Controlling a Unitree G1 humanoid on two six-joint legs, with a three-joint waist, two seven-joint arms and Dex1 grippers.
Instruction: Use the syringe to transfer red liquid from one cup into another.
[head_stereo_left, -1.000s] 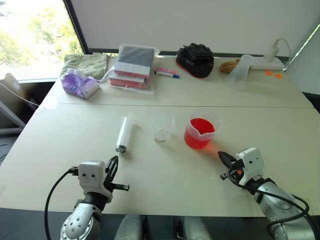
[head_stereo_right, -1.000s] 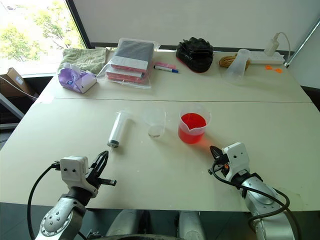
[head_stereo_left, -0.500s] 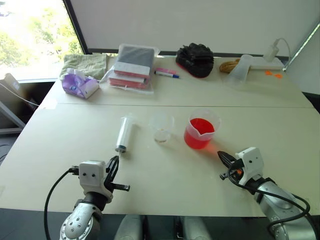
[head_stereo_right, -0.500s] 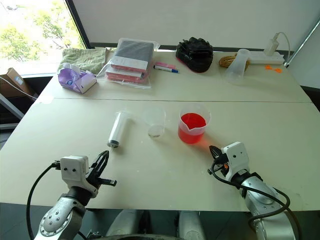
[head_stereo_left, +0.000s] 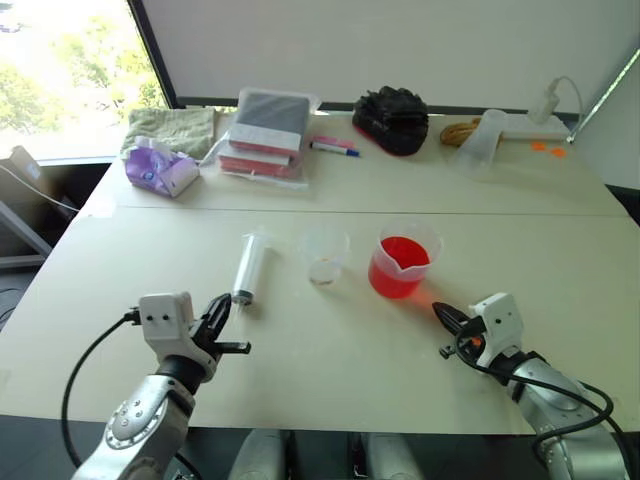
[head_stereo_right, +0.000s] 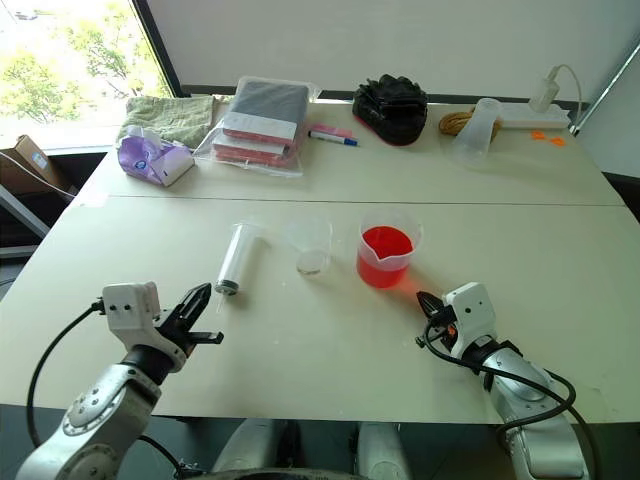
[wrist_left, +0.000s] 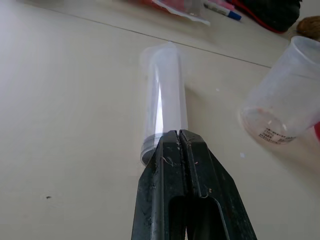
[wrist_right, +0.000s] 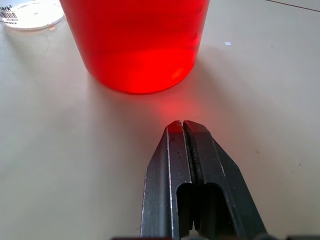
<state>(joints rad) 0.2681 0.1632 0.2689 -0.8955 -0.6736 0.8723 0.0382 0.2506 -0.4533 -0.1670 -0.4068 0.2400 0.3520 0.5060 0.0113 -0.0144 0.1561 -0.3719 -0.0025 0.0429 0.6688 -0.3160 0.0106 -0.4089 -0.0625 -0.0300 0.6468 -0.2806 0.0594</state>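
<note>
Lying flat on the table (head_stereo_left: 120, 250), the syringe (head_stereo_left: 249, 266) points its dark tip at the left gripper (head_stereo_left: 220, 312), whose fingers are pressed together just short of it. The right gripper (head_stereo_left: 444, 317), also closed and empty, sits near the beaker (head_stereo_left: 402, 262) of red liquid (head_stereo_left: 398, 270); the small cup (head_stereo_left: 324, 254) stands between syringe and beaker.

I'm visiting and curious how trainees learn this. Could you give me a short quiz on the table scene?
1. True or false: the syringe lies flat on the table.
2. Which holds the red liquid? A) the spouted beaker B) the small cup
3. Fill in: the left pincer is ____.

Key: 1 true; 2 A; 3 shut.
</note>
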